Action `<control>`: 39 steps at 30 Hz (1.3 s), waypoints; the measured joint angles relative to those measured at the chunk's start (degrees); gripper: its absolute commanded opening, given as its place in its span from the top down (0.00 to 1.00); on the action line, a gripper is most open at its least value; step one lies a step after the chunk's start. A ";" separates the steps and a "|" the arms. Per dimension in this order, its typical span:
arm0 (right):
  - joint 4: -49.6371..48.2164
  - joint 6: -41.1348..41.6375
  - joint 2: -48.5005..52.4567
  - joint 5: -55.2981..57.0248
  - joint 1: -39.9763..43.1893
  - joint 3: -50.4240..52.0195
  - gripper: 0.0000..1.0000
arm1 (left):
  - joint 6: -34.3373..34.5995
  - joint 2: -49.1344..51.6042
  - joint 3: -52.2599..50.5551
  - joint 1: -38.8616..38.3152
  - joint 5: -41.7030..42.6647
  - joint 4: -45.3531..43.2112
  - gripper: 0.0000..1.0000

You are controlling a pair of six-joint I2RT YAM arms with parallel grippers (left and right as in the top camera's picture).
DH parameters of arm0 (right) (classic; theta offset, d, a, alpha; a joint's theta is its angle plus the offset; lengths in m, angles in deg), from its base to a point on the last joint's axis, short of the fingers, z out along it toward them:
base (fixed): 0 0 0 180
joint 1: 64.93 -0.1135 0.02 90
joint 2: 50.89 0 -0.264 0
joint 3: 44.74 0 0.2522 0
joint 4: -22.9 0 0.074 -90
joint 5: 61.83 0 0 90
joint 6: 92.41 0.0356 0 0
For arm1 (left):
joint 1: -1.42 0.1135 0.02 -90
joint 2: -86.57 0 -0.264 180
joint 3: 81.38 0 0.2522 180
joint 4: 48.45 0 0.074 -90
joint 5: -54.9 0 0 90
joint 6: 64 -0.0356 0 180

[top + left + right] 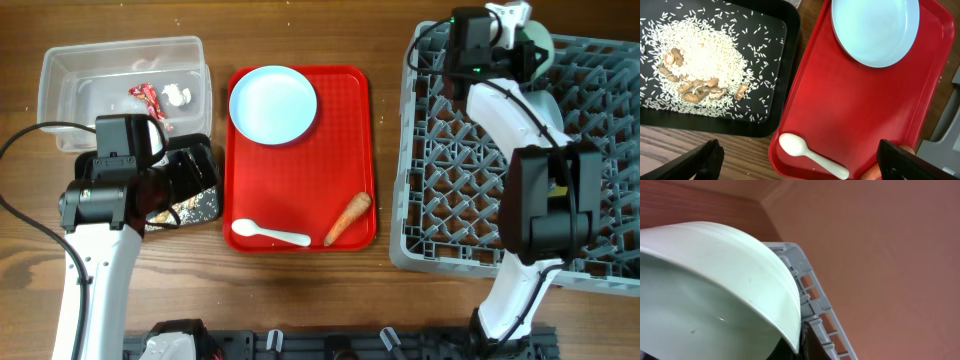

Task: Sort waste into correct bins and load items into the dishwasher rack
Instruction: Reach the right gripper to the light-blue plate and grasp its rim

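Note:
My left gripper (800, 165) is open and empty, hovering over the black tray, just left of the red tray with the white plastic spoon (812, 156) (268, 234). The orange carrot (348, 218) lies on that tray to the spoon's right, and the white round plate (273, 104) (875, 27) at its far end. The black tray (782, 45) holds beige rice crumbs (695, 65). The clear tub (60, 75) holds the red wrapper (150, 98) and white scrap (177, 96). My right gripper (520, 50) is shut on the pale green bowl (715, 290) (541, 45) over the grey rack (450, 200). The blue bowl and yellow cup are partly in view under my right arm.
The flat red serving tray (300, 180) sits between the bins and the rack. The black tray lies partly under my left arm, just in front of the clear tub. The rack's lattice edge (810, 295) shows behind the bowl. Bare wooden table surrounds everything.

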 measured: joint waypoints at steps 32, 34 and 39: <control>26.53 23.02 -20.37 -81.11 -6.25 -0.46 0.37 | 0.00 0.00 0.00 0.00 0.00 -0.02 0.00; 24.06 25.07 -19.65 -85.11 -8.85 -0.46 0.33 | 0.00 0.00 0.00 0.00 0.00 0.00 0.00; 16.48 31.93 -12.59 -89.39 -19.23 -0.46 0.31 | 0.00 0.00 0.00 0.00 0.00 0.02 0.00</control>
